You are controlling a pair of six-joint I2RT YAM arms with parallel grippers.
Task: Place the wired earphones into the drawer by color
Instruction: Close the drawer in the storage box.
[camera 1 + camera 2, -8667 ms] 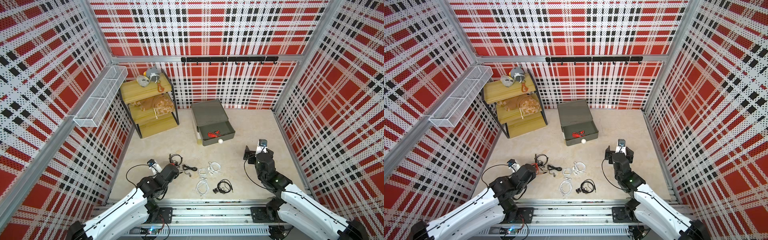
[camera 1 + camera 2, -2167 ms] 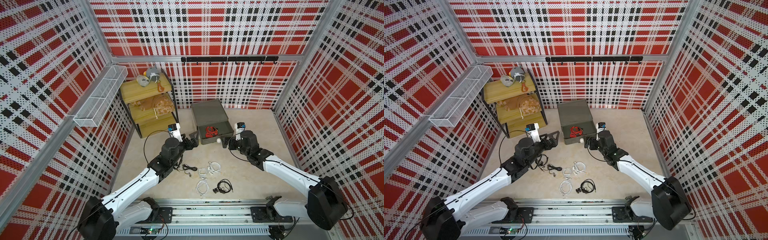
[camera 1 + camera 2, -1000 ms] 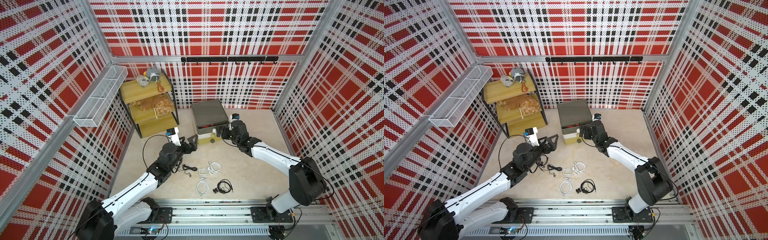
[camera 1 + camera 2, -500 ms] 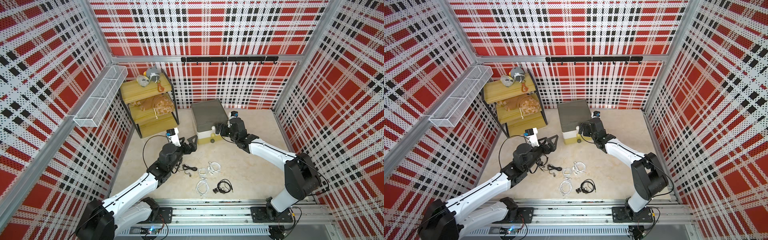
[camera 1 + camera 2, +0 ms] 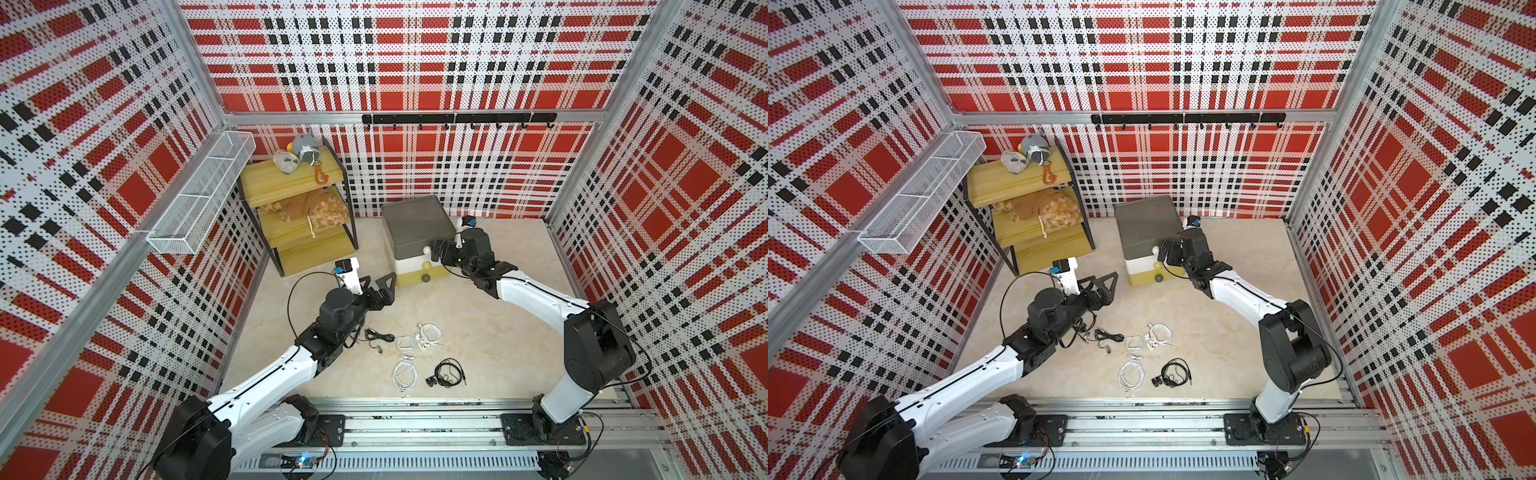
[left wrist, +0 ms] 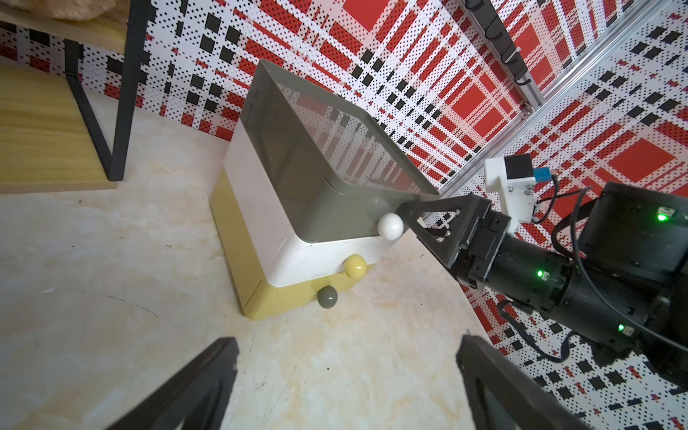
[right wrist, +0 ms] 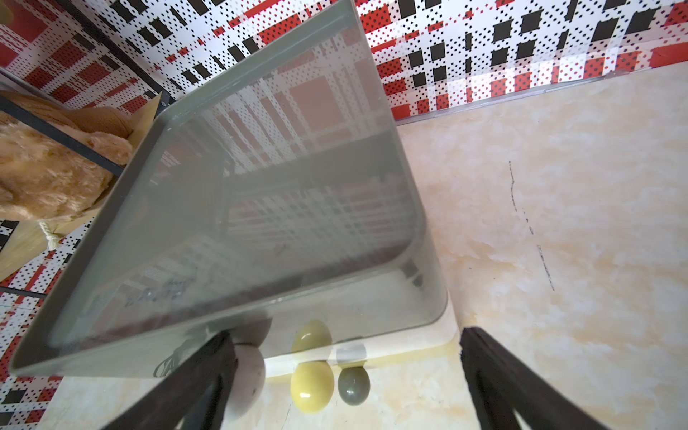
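Observation:
The drawer [image 5: 417, 224] stands at the back of the floor with all three tiers closed. In the right wrist view, the white knob [image 7: 249, 376], yellow knob [image 7: 312, 385] and grey knob [image 7: 353, 385] show on its front. My right gripper [image 5: 436, 257] is open at that front, one finger [image 6: 413, 212] against the white knob [image 6: 390, 225]. My left gripper [image 5: 379, 279] hovers open and empty over bare floor left of the drawer [image 6: 283, 178]. White wired earphones [image 5: 430, 332] [image 5: 405, 370] and black ones [image 5: 449, 372] [image 5: 376, 336] lie on the floor in front. Red ones are hidden.
A yellow wooden shelf rack [image 5: 307, 232] with plush toys stands left of the drawer. A white wire basket [image 5: 199, 195] hangs on the left wall and a black hook rail [image 5: 457, 118] runs along the back wall. My left arm lies over the floor beside the black earphones.
The dark grey top tier, open with red earphones inside two seconds ago, now sits closed. My right gripper followed it in to the drawer's front. My left arm has risen and moved across, and its gripper has opened.

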